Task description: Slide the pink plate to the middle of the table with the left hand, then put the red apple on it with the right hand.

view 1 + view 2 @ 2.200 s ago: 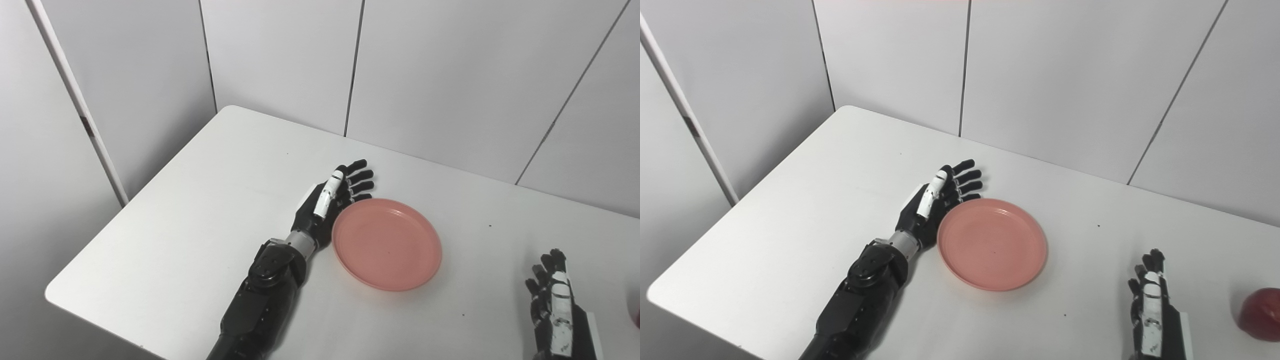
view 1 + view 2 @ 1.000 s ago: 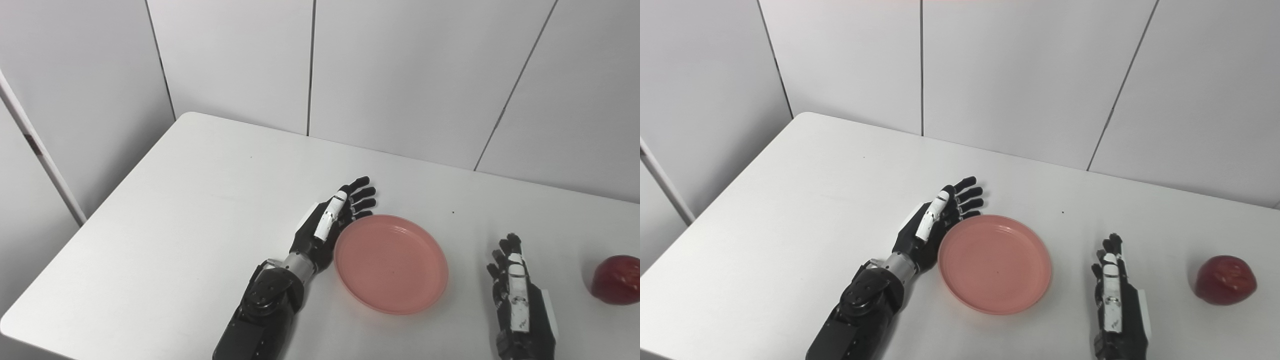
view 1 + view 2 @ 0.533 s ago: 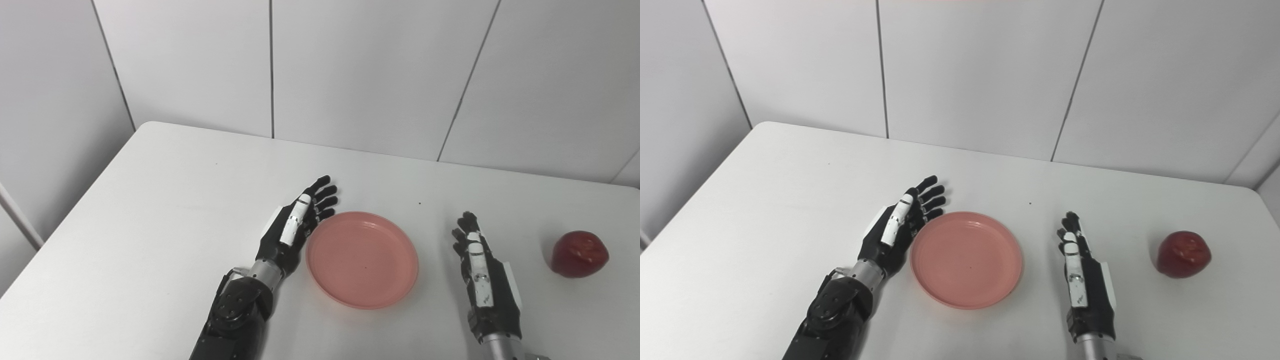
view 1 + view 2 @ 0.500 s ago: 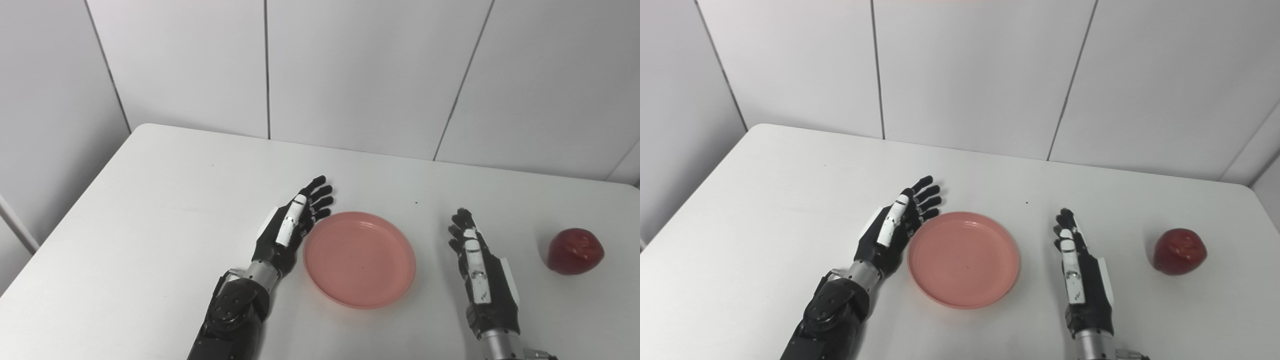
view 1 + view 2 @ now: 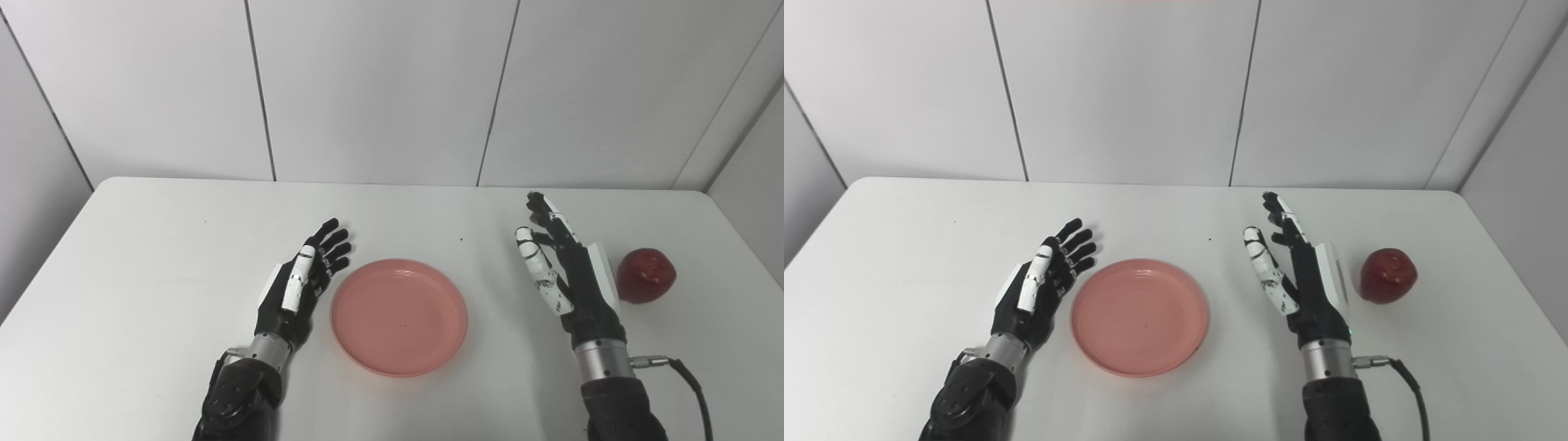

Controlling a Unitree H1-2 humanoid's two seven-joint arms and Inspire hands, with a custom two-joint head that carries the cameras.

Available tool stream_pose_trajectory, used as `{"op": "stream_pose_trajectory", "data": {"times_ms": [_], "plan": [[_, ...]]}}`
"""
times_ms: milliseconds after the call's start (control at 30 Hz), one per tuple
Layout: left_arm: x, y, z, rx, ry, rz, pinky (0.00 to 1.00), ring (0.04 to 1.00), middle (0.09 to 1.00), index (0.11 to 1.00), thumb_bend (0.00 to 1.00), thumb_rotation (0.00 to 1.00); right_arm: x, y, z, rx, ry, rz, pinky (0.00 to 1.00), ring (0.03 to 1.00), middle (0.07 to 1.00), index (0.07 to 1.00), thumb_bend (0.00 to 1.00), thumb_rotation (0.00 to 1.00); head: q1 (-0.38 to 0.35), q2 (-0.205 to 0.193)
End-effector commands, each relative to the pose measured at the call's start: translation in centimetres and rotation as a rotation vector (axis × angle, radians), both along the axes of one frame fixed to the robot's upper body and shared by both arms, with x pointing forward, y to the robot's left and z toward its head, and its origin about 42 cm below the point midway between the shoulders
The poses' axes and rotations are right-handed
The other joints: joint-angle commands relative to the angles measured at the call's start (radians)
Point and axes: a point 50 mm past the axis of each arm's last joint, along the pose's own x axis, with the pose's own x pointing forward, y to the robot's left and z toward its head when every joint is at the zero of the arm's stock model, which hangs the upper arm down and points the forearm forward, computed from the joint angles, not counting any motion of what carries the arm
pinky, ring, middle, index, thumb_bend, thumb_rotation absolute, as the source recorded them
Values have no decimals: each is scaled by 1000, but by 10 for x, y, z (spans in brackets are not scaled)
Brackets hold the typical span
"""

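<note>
The pink plate point(image 5: 399, 316) lies flat near the middle of the white table point(image 5: 153, 233), with nothing on it. My left hand point(image 5: 303, 283) rests open just left of the plate's rim, fingers stretched toward the wall, a narrow gap between it and the plate. The red apple point(image 5: 645, 275) sits on the table at the right. My right hand point(image 5: 560, 266) is raised and open, palm facing left, between the plate and the apple and a short way from both. It holds nothing.
White wall panels point(image 5: 380, 86) stand right behind the table's far edge. The table's right edge runs close beyond the apple. A cable point(image 5: 689, 380) hangs from my right wrist. Small dark specks mark the tabletop.
The camera has swung right, shifting the whole scene left. My right hand has lifted and moved forward and toward the apple. The plate and left hand have stayed in place.
</note>
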Motion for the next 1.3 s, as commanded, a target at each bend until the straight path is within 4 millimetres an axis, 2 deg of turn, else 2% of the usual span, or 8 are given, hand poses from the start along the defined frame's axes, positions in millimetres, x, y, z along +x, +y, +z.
{"op": "stream_pose_trajectory", "data": {"times_ms": [0, 200, 267, 533, 733, 833, 933, 1267], "plan": [[-13, 19, -29, 9, 111, 27, 892, 893, 902, 883, 383, 1000, 2, -6, 23, -41, -81, -35, 812, 875, 893, 903, 618, 882, -17, 1], [-12, 25, -28, -6, 112, 43, 892, 889, 895, 876, 367, 1000, 4, -16, 47, -101, -144, -118, 784, 857, 880, 894, 753, 750, -59, -5], [-10, 27, -29, -13, 114, 47, 896, 891, 897, 879, 352, 1000, 5, -22, 52, -145, -176, -156, 772, 855, 881, 898, 799, 668, -65, -6], [-8, 35, -31, -40, 117, 57, 908, 899, 904, 889, 351, 1000, 4, -48, 61, -290, -213, -316, 748, 854, 893, 912, 880, 502, -101, -5], [-7, 40, -31, -45, 115, 52, 912, 901, 907, 883, 346, 1000, 4, -77, 59, -358, -194, -408, 757, 867, 914, 936, 937, 479, -126, -1], [-7, 43, -31, -46, 113, 49, 921, 908, 912, 889, 347, 1000, 6, -92, 56, -392, -163, -455, 766, 873, 922, 949, 972, 543, -133, 1], [-6, 47, -31, -42, 109, 47, 921, 909, 912, 891, 349, 1000, 8, -107, 50, -393, -126, -498, 772, 874, 924, 951, 994, 551, -151, 5], [-5, 54, -29, -44, 107, 47, 926, 912, 911, 894, 359, 1000, 17, -133, 25, -393, -23, -561, 801, 906, 946, 982, 1000, 599, -189, 10]]}}
